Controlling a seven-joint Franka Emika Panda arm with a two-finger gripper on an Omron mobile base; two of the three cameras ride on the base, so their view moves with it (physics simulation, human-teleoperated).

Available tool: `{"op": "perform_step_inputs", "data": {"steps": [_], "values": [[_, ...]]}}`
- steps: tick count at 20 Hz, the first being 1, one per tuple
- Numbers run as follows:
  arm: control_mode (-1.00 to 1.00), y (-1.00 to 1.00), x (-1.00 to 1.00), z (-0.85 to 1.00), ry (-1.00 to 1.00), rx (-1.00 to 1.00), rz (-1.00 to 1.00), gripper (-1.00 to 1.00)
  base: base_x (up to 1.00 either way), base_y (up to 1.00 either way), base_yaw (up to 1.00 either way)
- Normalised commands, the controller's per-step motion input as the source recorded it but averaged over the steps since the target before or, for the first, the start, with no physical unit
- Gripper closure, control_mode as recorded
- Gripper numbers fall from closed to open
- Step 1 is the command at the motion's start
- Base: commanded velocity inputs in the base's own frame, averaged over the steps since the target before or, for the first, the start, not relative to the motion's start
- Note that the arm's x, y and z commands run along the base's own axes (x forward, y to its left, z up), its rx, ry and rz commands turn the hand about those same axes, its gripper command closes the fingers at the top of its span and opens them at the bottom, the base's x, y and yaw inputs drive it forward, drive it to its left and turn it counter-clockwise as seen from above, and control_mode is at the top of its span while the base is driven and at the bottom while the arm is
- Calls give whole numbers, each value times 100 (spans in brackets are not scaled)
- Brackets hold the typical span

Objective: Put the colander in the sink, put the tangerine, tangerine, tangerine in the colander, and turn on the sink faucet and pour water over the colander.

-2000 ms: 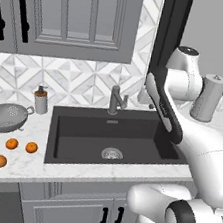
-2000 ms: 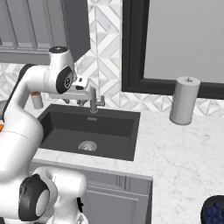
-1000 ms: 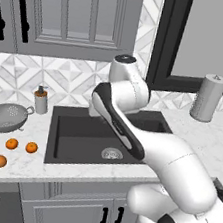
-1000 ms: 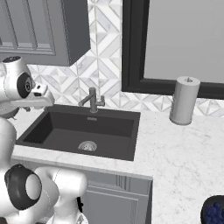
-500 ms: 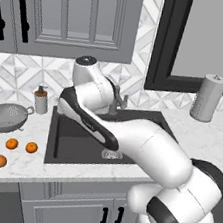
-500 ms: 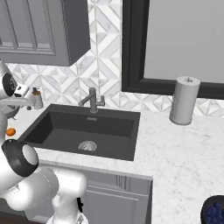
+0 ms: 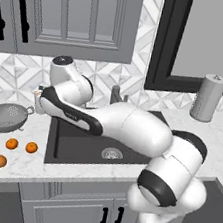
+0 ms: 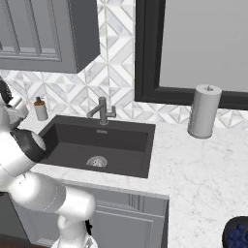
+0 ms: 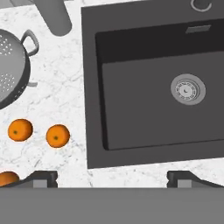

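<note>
Colander [image 9: 9, 68] cut by hand-view edge, on counter left of sink [image 9: 153, 87]; three tangerines [image 9: 57, 135] on counter beside it, one half cropped; gripper [image 9: 113, 176] fingers spread, empty

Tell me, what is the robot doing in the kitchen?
It is reaching over toward the colander, which sits on the counter left of the sink. Three tangerines lie on the counter near it. The gripper has its jaws open and holds nothing. The sink has nothing in it yet.
</note>
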Motion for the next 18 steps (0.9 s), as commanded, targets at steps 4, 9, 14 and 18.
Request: {"op": "perform_step_inputs", "data": {"steps": [4, 9, 14, 18], "values": [[-100, 63, 32, -35, 0, 7, -7, -100, 0, 0, 0], [-100, 57, 38, -34, 0, 10, -6, -100, 0, 0, 0], [-100, 49, 48, -36, 1, 11, -4, -100, 0, 0, 0], [-100, 43, 56, -28, 8, 4, -2, -100, 0, 0, 0]]}}
